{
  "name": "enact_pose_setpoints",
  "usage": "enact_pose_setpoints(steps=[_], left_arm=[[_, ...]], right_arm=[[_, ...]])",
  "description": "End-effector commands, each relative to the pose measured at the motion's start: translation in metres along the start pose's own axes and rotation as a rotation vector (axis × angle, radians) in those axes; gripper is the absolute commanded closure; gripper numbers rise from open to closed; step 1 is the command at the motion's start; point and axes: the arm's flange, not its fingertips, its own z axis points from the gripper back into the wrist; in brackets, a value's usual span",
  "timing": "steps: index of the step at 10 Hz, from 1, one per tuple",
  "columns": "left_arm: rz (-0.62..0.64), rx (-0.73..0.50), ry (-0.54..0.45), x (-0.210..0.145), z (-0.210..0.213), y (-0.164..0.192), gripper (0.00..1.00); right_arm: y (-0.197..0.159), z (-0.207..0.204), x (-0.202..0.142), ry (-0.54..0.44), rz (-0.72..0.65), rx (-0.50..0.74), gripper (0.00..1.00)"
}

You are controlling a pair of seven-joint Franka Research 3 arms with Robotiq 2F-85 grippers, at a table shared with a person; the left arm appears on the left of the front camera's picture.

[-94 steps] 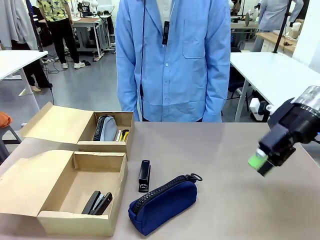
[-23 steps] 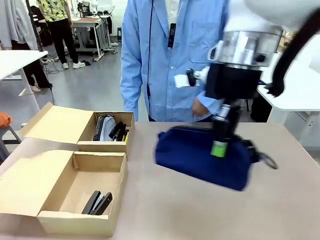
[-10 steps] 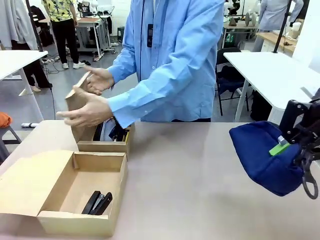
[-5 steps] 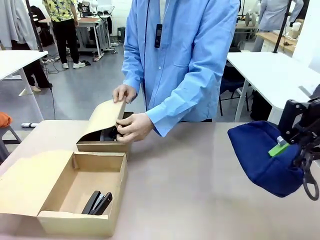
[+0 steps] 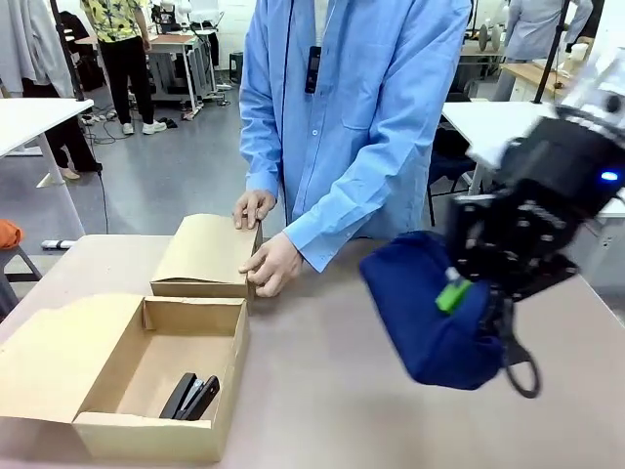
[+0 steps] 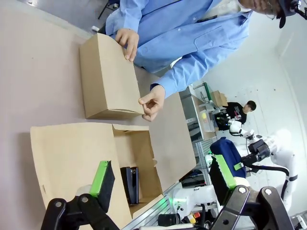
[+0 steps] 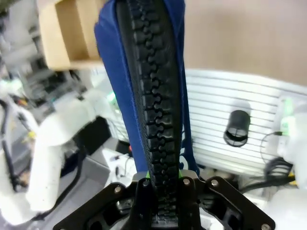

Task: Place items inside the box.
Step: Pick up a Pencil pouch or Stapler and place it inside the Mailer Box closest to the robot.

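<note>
Pouch (image 5: pixel 425 313) clamped in my right gripper (image 5: pixel 452 291), fingers shut on its zip side, one green pad bright against the navy cloth. The pouch hangs tilted below and to the left of the gripper, seemingly clear of the table (image 5: pixel 322 391). Zip ring (image 5: pixel 522 376) dangles under my fingers. From the right wrist, the black zip runs straight up from between my fingers, cloth bulging to either side.

Left gripper (image 6: pixel 163 177): jaws wide apart, nothing between them. It hangs short of the flap of the open box (image 6: pixel 72 148). Beyond my fingers, in the box's well, lies a black stapler (image 6: pixel 129 184).

From the right gripper, the open box sits well off to the left and lower on the table. The stapler lies along its floor, near the front wall.

Closed box (image 5: pixel 205 256) stands just past the open one, farther from both grippers, touching it or nearly so. The person's hands rest on it: one hand (image 5: pixel 254 207) on the lid's far edge, the other hand (image 5: pixel 273 264) at the corner nearest my right gripper. Pouch and that hand are near but apart.
</note>
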Motion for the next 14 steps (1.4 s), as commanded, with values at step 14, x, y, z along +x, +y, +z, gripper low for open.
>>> enact_pose_setpoints(steps=[14], left_arm=[[-0.018, -0.019, -0.011, -0.001, -0.001, -0.001, 0.0]], right_arm=[[0.264, -0.194, 0.032, -0.169, -0.042, -0.173, 0.92]])
